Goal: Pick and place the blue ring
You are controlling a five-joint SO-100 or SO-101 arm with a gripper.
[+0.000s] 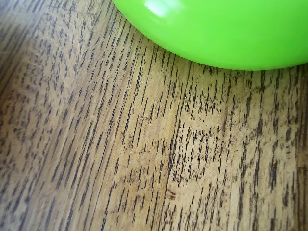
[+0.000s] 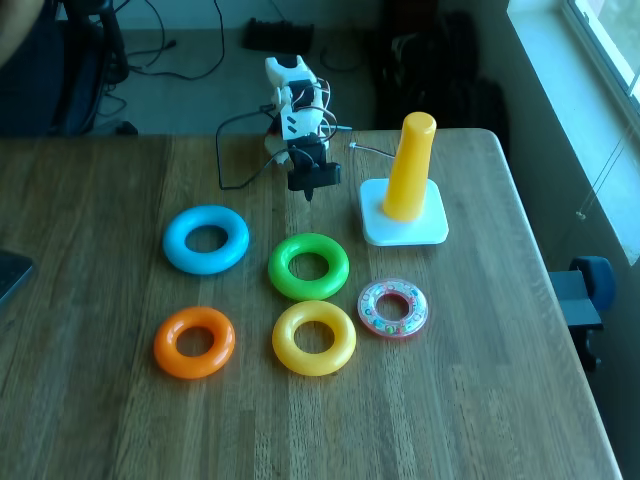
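Observation:
The blue ring (image 2: 206, 240) lies flat on the wooden table (image 2: 100, 400), left of the green ring (image 2: 308, 266). My gripper (image 2: 311, 193) hangs at the back of the table, above and behind the green ring and to the right of the blue one. Its fingers look closed together with nothing between them. The wrist view looks down at bare wood with a curve of the green ring (image 1: 226, 29) along its top edge.
A yellow peg (image 2: 410, 165) stands on a white square base (image 2: 403, 222) right of the gripper. An orange ring (image 2: 194, 342), a yellow ring (image 2: 313, 337) and a small clear pink ring (image 2: 393, 308) lie nearer the front. Cables (image 2: 240, 150) trail behind the arm.

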